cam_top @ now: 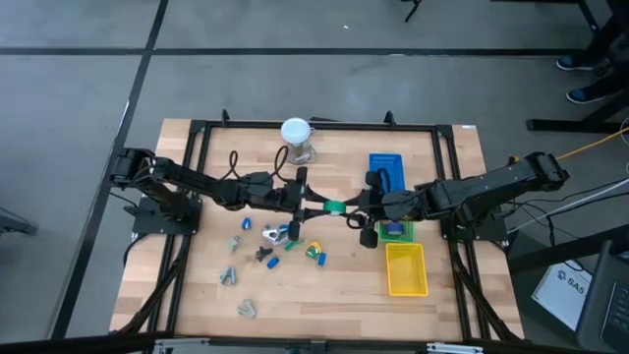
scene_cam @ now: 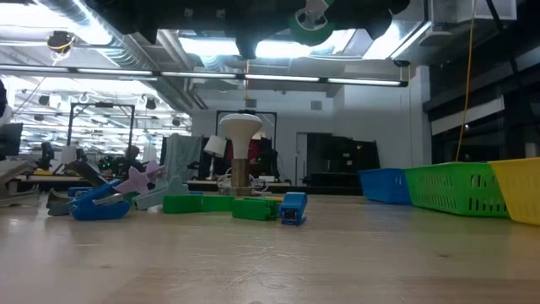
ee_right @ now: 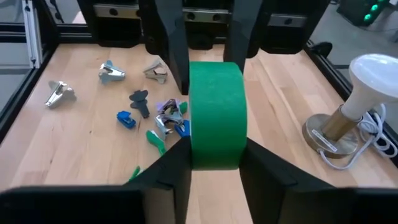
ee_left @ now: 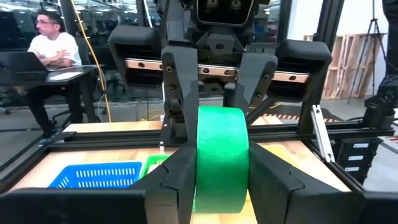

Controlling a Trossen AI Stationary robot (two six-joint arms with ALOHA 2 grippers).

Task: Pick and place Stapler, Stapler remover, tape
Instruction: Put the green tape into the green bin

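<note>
Above the middle of the wooden surface point(cam_top: 324, 285), the broad green roll of tape point(cam_top: 336, 207) hung between the left gripper point(cam_top: 316, 206) and right gripper point(cam_top: 352, 208), both sets of jaws clamping it, seemingly a handover toward the right-hand baskets.

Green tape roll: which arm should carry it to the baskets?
Probably right. Both left gripper and right gripper clasp the green tape roll mid-air, but the blue plastic basket, green plastic basket and yellow plastic basket sit beside the right arm.

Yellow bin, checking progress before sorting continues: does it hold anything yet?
No, in the high view the yellow bin shows only its bare mesh floor.
</note>
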